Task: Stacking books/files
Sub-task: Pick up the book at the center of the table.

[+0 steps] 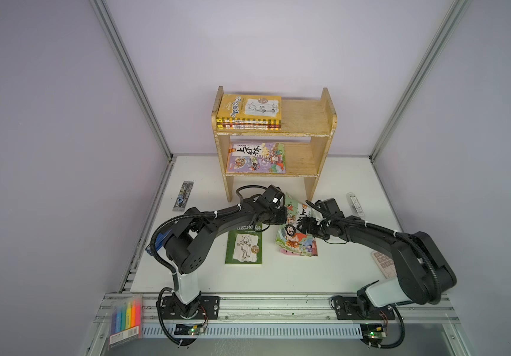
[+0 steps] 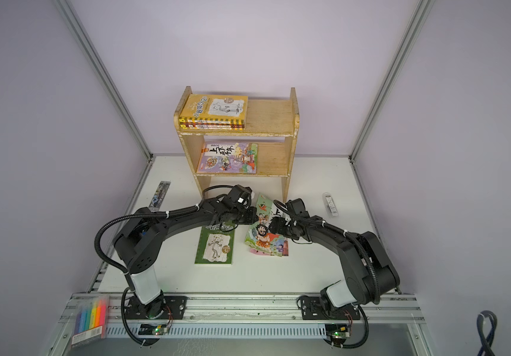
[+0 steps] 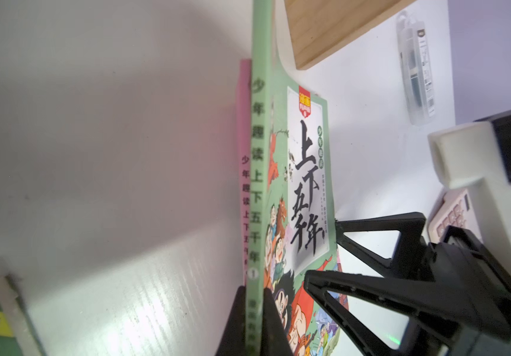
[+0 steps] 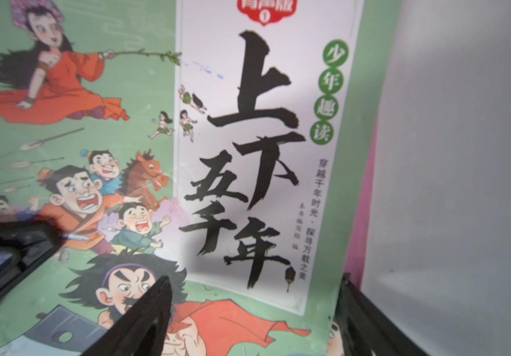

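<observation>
Three books are on the bench (image 1: 278, 277) at mid-frame: one green stick-boy book (image 1: 243, 246), one green cartoon book (image 1: 294, 237), and one pink book (image 1: 288, 252) peeking out beneath it. The wooden shelf (image 1: 309, 117) above holds a stack topped by a yellow book (image 1: 249, 106), with a red spine under it, and on its lower board a purple cartoon book (image 1: 255, 157).

The green cartoon book shows black brush lettering on a white panel, and its cover is bowed. The left fingers (image 3: 232, 323) are clamped tight on its spine. The right fingers (image 4: 143, 317) are spread wide, one over the cover and one at its free edge, gripping nothing.
</observation>
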Controlling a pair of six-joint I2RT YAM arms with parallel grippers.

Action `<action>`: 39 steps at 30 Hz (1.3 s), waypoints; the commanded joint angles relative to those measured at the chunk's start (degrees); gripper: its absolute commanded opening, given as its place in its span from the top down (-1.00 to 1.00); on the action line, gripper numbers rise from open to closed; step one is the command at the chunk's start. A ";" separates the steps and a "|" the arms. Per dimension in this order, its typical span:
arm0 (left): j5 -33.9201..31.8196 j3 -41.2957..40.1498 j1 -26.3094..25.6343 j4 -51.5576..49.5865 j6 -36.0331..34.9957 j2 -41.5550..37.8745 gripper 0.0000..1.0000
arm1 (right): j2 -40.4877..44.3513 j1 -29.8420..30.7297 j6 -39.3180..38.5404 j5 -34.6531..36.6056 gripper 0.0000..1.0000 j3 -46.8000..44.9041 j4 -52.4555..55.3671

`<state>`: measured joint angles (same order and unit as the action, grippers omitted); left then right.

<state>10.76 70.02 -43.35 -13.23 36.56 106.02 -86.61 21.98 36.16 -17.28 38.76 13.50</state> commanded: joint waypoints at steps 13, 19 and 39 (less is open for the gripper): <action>-7.36 3.28 -2.00 -9.62 -4.43 1.47 0.75 | -2.99 0.20 -1.11 1.27 -0.66 0.27 5.04; -6.40 2.75 -2.09 -8.28 -4.75 0.90 0.44 | -3.22 0.14 -1.30 1.19 -0.66 0.56 5.13; -3.70 -8.57 0.11 6.01 -1.82 -9.93 1.00 | 4.76 0.25 -5.58 2.50 -0.67 1.34 4.40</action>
<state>8.34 63.05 -43.42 -12.60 34.74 99.09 -84.84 22.13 32.95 -16.82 39.64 15.22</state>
